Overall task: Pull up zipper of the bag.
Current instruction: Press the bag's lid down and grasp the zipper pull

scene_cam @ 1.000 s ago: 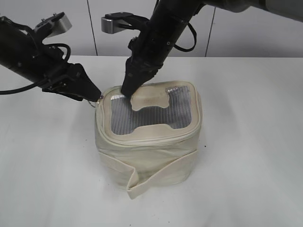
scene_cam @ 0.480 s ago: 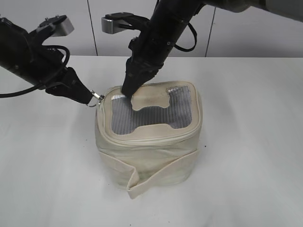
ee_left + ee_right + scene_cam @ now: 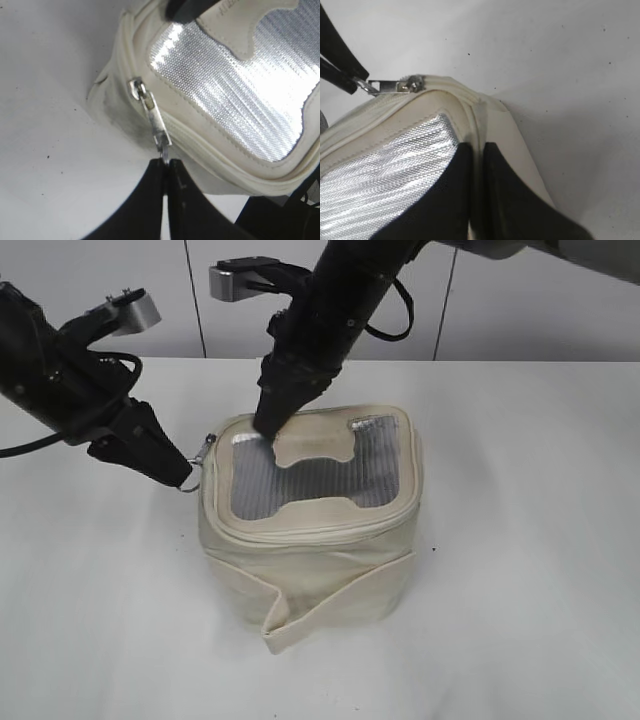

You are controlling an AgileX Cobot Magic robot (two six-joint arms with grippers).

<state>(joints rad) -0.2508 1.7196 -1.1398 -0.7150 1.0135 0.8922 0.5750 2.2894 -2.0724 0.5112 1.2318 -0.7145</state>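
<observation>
The cream bag (image 3: 310, 560) stands in the middle of the white table, with a grey mesh top panel (image 3: 300, 475) and a loose strap band (image 3: 330, 605) round it. Its zipper slider (image 3: 208, 443) sits at the top left corner; it also shows in the left wrist view (image 3: 136, 89) and the right wrist view (image 3: 412, 84). My left gripper (image 3: 186, 478) (image 3: 165, 161) is shut on the zipper's metal pull (image 3: 159, 131), stretched out from the bag. My right gripper (image 3: 266, 424) (image 3: 476, 146) is shut, pinching the bag's top rim seam at the back left corner.
The white table (image 3: 540, 540) surrounds the bag on all sides. A grey panelled wall (image 3: 560, 310) runs behind the table's far edge.
My left gripper has drawn back left and down, pulling the zipper pull taut away from the bag. The bag's top has shifted slightly left. My right gripper stays pinched on the rim.
</observation>
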